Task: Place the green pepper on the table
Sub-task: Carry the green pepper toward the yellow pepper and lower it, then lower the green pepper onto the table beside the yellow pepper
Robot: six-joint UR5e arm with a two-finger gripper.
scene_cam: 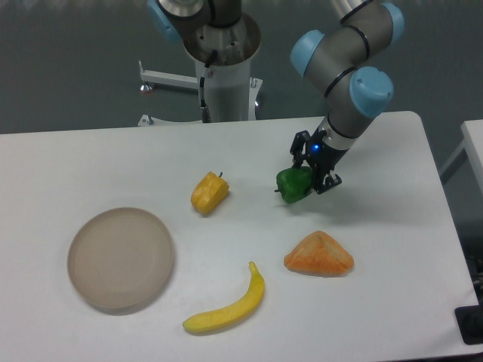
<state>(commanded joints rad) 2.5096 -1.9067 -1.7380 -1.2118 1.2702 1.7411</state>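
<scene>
We see an evenly lit scene, bright and diffuse, apparently lit from overhead. The white surface reads slightly grey-blue and carries no hard glare. Shadows are soft and short: a faint one hugs the banana, another sits under the beige plate toward the near edge, and a small one lies beneath the green pepper. The pepper shows a dull sheen. The whole frame is mildly soft and grainy, with fine detail at the claw smeared. The background floor is dim.
</scene>
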